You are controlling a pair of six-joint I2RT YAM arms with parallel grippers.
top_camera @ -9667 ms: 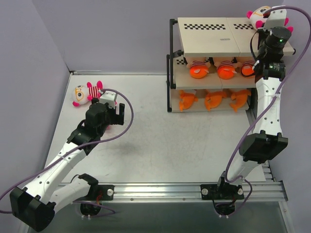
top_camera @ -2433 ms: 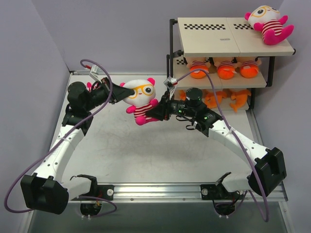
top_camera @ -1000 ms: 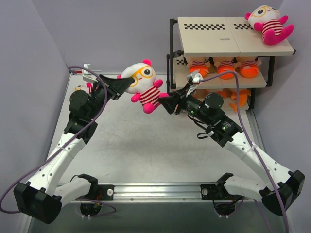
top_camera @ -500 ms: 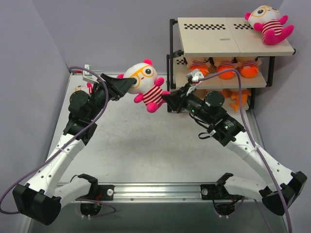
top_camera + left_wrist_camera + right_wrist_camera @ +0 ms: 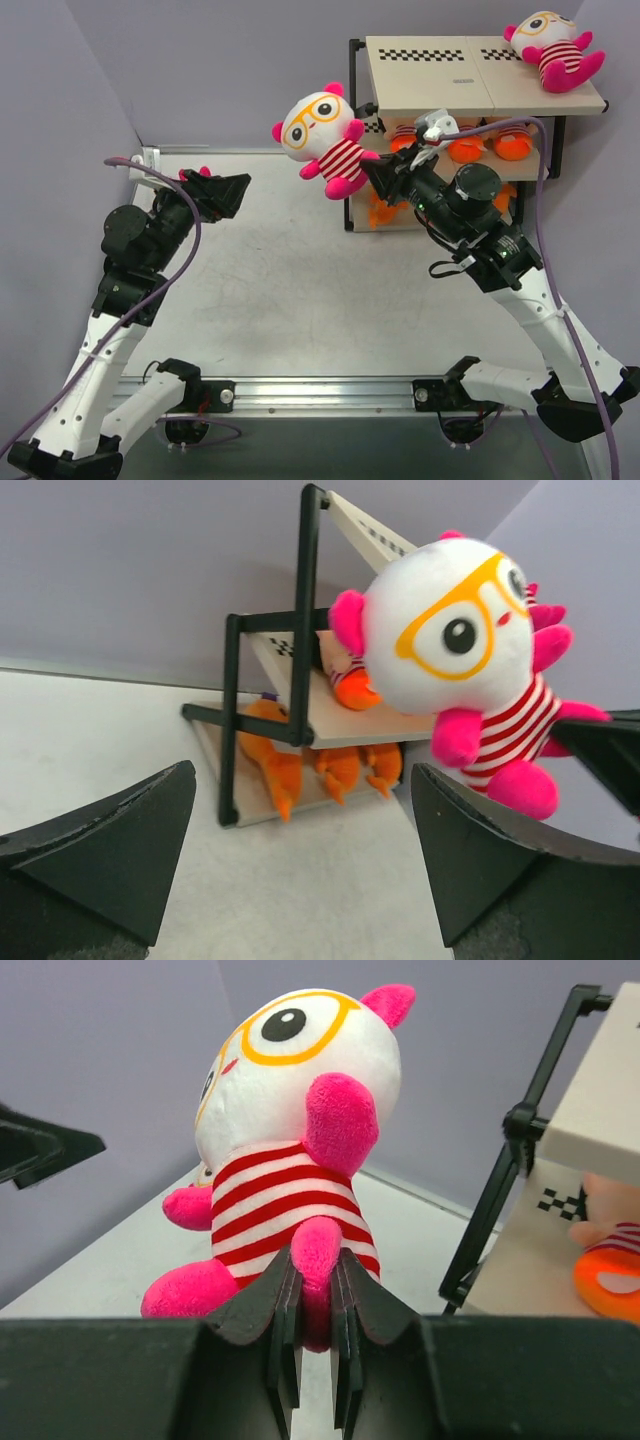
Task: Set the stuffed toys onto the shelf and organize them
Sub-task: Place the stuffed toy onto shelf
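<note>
A stuffed toy (image 5: 322,135) with a white face, yellow-rimmed glasses, pink limbs and a red-striped body hangs in the air just left of the shelf (image 5: 470,80). My right gripper (image 5: 372,172) is shut on one of its pink limbs (image 5: 318,1255). My left gripper (image 5: 235,190) stands open and apart from it, lower left, with nothing between its fingers (image 5: 110,850). A second glasses toy (image 5: 552,45) lies on the top board. Striped orange dolls (image 5: 462,146) fill the middle tier, and orange sharks (image 5: 275,765) lie on the bottom one.
The shelf's black front post (image 5: 305,620) stands close behind the held toy. A bit of pink plush (image 5: 197,173) shows at the back left, behind the left gripper. Purple walls close in the table (image 5: 300,300) at the left and the back.
My left gripper opened, let go of the toy's head and drew back to the left. My right gripper closed on a pink limb and carried the toy up and right toward the shelf.
</note>
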